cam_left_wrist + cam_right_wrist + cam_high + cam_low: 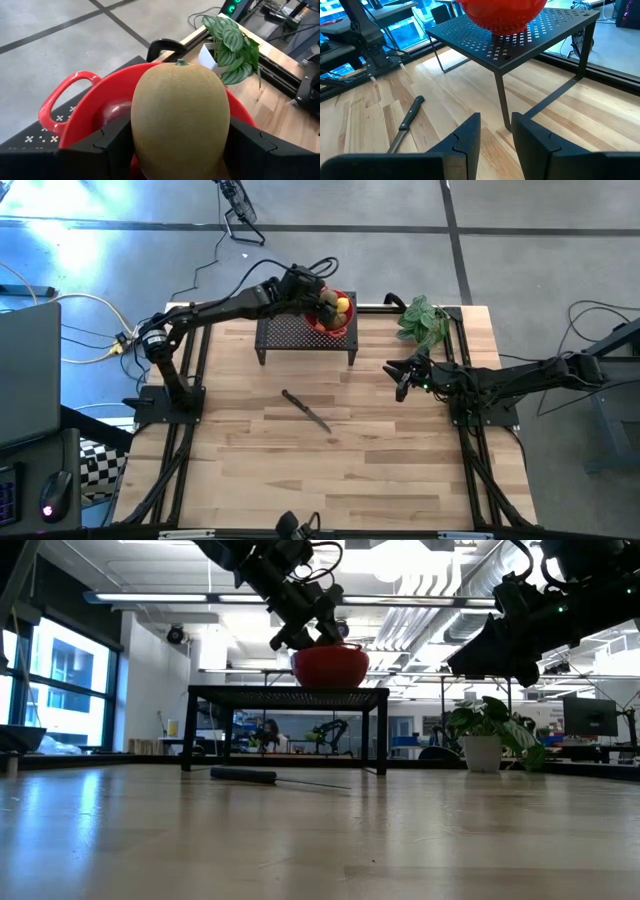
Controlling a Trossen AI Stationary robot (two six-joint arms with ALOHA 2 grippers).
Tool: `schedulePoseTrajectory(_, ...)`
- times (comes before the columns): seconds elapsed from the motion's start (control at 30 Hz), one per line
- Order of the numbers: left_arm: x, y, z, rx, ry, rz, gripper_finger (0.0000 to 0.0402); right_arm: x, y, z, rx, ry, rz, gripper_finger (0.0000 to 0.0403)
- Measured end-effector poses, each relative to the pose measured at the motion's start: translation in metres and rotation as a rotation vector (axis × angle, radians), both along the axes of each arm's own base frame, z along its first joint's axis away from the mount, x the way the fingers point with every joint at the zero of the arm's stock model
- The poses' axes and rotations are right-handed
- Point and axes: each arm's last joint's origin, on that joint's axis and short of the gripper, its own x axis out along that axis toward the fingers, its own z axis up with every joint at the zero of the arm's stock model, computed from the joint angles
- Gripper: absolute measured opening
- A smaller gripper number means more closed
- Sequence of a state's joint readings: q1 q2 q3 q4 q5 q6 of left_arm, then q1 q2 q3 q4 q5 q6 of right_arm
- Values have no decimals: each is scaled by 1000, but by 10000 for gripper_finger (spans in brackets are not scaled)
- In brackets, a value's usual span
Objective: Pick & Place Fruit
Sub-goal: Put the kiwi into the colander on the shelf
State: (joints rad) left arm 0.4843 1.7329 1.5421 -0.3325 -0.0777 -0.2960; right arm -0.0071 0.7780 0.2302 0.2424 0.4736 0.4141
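Kiwi gripped, left end effector over bowl

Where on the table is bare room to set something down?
The wooden table is bare in front of the slim dark-handled knife. It is crowded at the back: black perforated metal stand, red bowl, green potted plant.

Red bowl on black perforated stand, knife on table.
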Motion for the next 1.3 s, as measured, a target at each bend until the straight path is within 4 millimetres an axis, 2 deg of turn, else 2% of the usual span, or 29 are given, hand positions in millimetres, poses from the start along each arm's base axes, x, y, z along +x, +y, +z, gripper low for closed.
schedulePoseTrajectory(0.97,0,0,-1,-5,8,9,241,0,0,0,0,0,0,103)
schedulePoseTrajectory(1.1,3,2,-7,-11,20,9,265,0,0,0,0,0,0,103)
schedulePoseTrajectory(1.3,6,3,-11,-9,27,5,336,0,0,0,0,0,1,103)
